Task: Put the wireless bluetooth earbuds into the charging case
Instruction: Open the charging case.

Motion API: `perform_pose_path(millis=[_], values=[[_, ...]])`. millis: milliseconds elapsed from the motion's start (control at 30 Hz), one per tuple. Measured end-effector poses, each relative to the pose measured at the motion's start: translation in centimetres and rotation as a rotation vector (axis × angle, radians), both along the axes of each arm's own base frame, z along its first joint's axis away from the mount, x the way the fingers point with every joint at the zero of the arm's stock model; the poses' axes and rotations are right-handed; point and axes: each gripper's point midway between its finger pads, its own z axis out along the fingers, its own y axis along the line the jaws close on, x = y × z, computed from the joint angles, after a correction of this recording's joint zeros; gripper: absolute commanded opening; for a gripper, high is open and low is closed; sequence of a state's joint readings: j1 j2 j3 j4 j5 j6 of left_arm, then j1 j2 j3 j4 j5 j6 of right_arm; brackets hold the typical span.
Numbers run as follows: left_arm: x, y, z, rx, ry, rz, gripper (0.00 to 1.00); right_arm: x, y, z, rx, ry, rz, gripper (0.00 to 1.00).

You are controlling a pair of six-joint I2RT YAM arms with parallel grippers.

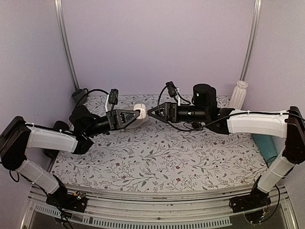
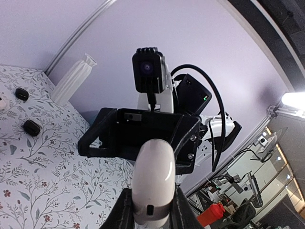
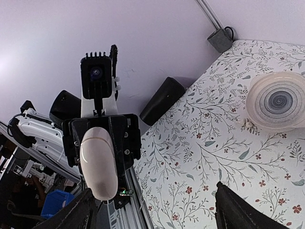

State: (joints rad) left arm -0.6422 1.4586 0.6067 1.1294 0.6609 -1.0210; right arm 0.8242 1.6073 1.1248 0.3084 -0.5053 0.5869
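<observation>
My left gripper [image 1: 136, 116] is shut on the charging case [image 1: 141, 112], a white glossy pebble held up above the back of the table. In the left wrist view the case [image 2: 152, 183] stands between my fingers [image 2: 121, 212] with its lid shut. My right gripper [image 1: 151, 112] is open and empty, and it points at the case from a short gap away. In the right wrist view the case [image 3: 98, 162] shows ahead of the wide-open right gripper [image 3: 152, 191]. A tiny whitish piece [image 3: 247, 123], possibly an earbud, lies beside a dish. I cannot see any other earbud clearly.
A round translucent dish [image 3: 278, 101] with a spiral sits on the floral tabletop [image 1: 157, 157]. Two small black rounded pieces [image 2: 21, 93] [image 2: 31, 127] lie on the cloth. A white pleated object [image 1: 239, 94] stands at the back right and a teal object [image 1: 265, 147] lies at the right edge.
</observation>
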Motion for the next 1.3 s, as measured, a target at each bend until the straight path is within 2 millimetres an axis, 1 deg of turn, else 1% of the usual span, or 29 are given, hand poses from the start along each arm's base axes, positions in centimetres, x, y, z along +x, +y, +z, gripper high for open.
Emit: perform_pose_path(millis=[267, 500, 600, 700, 767, 900, 1100, 1300], values=[[0.1, 0.3, 0.8, -0.032, -0.006, 0.012, 0.0, 0.3, 0.1, 0.3, 0.013, 0.005, -0.028, 0.86], [0.4, 0.4, 0.7, -0.032, 0.0, 0.016, 0.0, -0.6, 1.0, 1.4, 0.03, -0.024, -0.012, 0.86], [0.5, 0.3, 0.3, -0.031, 0.013, 0.011, 0.0, -1.0, 1.5, 1.8, 0.032, -0.041, -0.003, 0.86], [0.5, 0.2, 0.0, -0.031, 0.026, -0.003, 0.0, -1.0, 1.8, 2.2, 0.038, -0.049, -0.002, 0.86], [0.4, 0.1, -0.1, -0.035, 0.033, -0.012, 0.0, -0.8, 2.0, 1.9, 0.033, -0.045, -0.006, 0.86], [0.3, 0.1, 0.1, -0.046, 0.034, -0.021, 0.0, -0.2, 2.2, 0.5, 0.002, -0.017, -0.031, 0.86], [0.4, 0.3, 0.4, -0.055, 0.029, -0.019, 0.0, 0.4, 2.2, 0.7, 0.006, 0.003, -0.05, 0.85], [0.6, 0.5, 0.3, -0.051, 0.032, -0.013, 0.0, 0.8, 1.7, 0.2, 0.012, 0.033, -0.067, 0.85]])
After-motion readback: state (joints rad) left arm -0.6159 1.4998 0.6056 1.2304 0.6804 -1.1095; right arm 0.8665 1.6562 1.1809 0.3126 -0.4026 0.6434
